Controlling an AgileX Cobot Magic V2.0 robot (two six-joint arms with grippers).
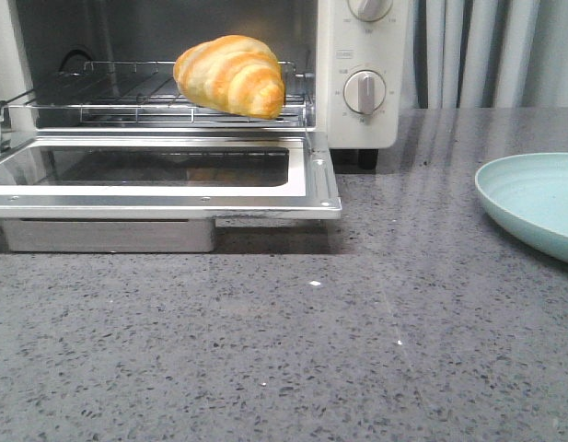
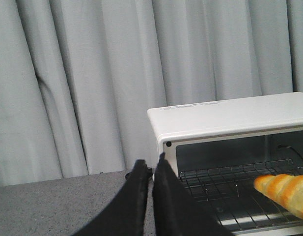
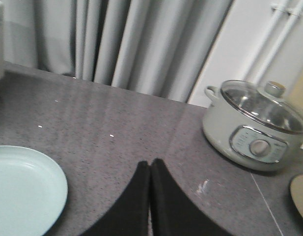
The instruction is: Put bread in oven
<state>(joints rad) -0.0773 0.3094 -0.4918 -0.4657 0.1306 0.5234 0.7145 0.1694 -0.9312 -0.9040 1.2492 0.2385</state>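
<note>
The golden-orange bread (image 1: pixel 230 75) lies on the wire rack (image 1: pixel 109 92) inside the white oven (image 1: pixel 357 120), whose glass door (image 1: pixel 164 175) hangs open and flat. In the left wrist view one end of the bread (image 2: pixel 286 191) shows on the rack inside the oven (image 2: pixel 225 118). My left gripper (image 2: pixel 150 165) is shut and empty, back from the oven's left front corner. Over the grey counter, to the right of the pale plate, my right gripper (image 3: pixel 150 164) is shut with nothing in it. Neither gripper shows in the front view.
A pale blue-green plate (image 1: pixel 532 203) sits empty at the right of the grey counter (image 1: pixel 293 350); its edge also shows as the plate (image 3: pixel 23 187) by the right gripper. A grey slow cooker (image 3: pixel 252 125) with a glass lid stands further right. Grey curtains hang behind.
</note>
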